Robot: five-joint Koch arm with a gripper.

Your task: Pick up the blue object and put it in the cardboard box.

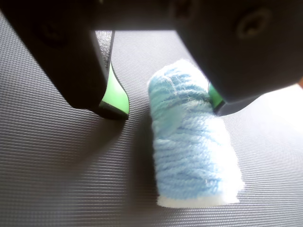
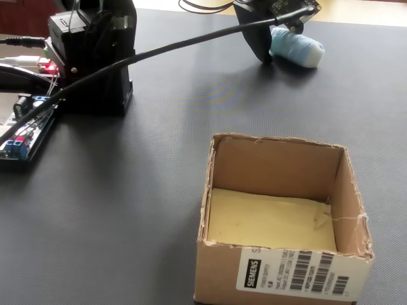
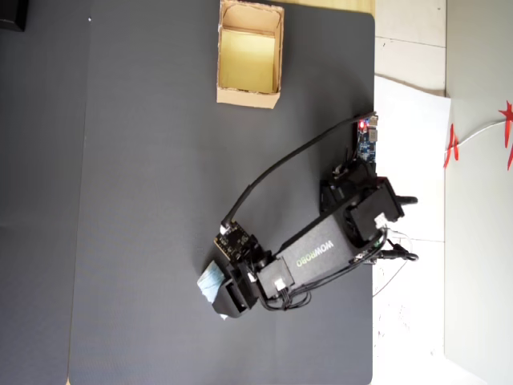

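The blue object [image 1: 189, 146] is a pale blue roll of yarn lying on the dark ribbed mat. In the wrist view my gripper [image 1: 165, 100] is open and low over the mat, its green-padded fingers [image 1: 114, 94] standing either side of the roll's far end. The left pad is clear of the roll, and the right pad sits right against it. In the fixed view the blue object [image 2: 297, 48] lies at the far edge beside the gripper [image 2: 270, 46]. The cardboard box [image 2: 222, 254], open-topped with a yellowish floor, stands near the camera. From overhead, the blue object [image 3: 210, 281] is far from the cardboard box [image 3: 248, 98].
The arm's black base [image 2: 95, 63] stands at the fixed view's far left, with circuit boards [image 2: 22, 133] and wires beside it. A black cable [image 2: 178, 46] runs from there to the wrist. Overhead, a white sheet [image 3: 409, 144] lies past the mat's right edge.
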